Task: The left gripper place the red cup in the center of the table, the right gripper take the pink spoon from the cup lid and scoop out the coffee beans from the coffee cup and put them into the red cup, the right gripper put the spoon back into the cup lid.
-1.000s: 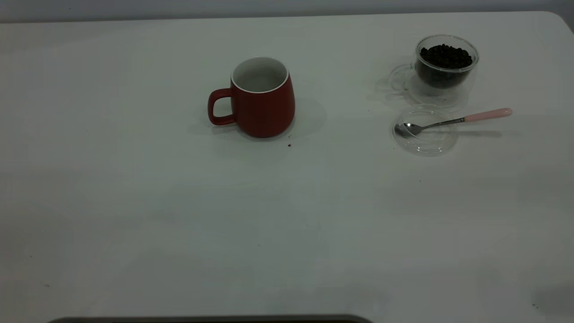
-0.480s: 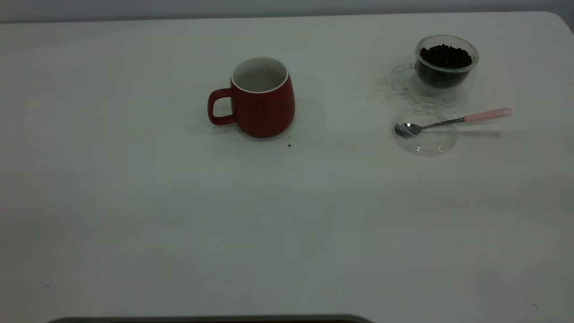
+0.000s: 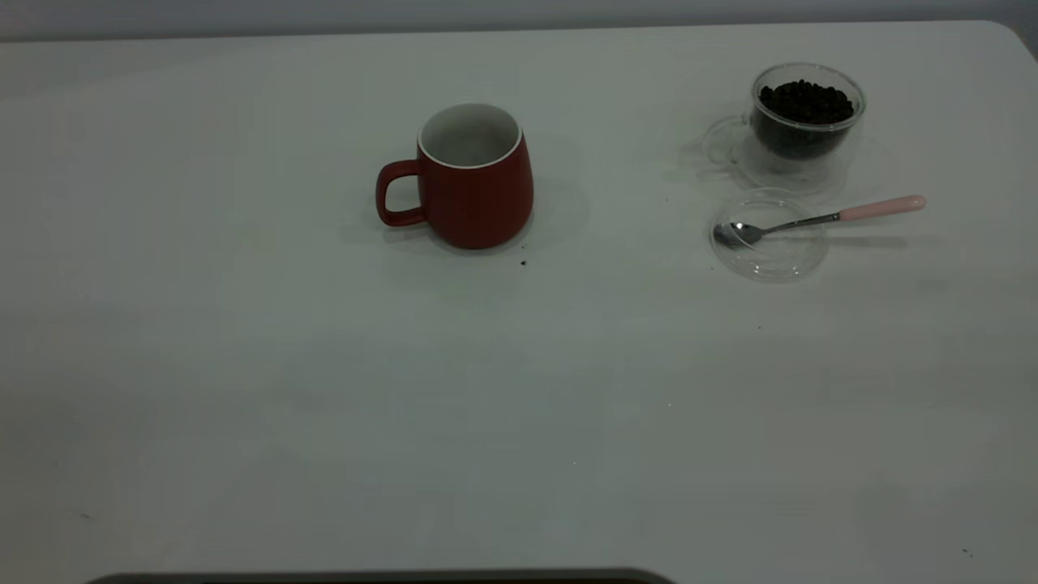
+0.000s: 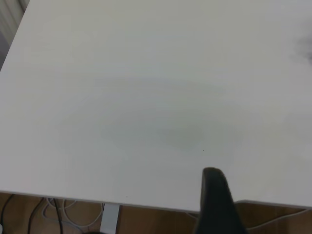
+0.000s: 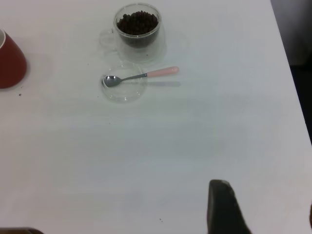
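Black and cropped, your right hand showed one fingertip; its opening was unreadable. Pink spoon lay on the cup lid, well ahead of it.

Your white worktop carries the red cup near centre. At two o'clock stands the glass cup, with the clear lid just beside it.
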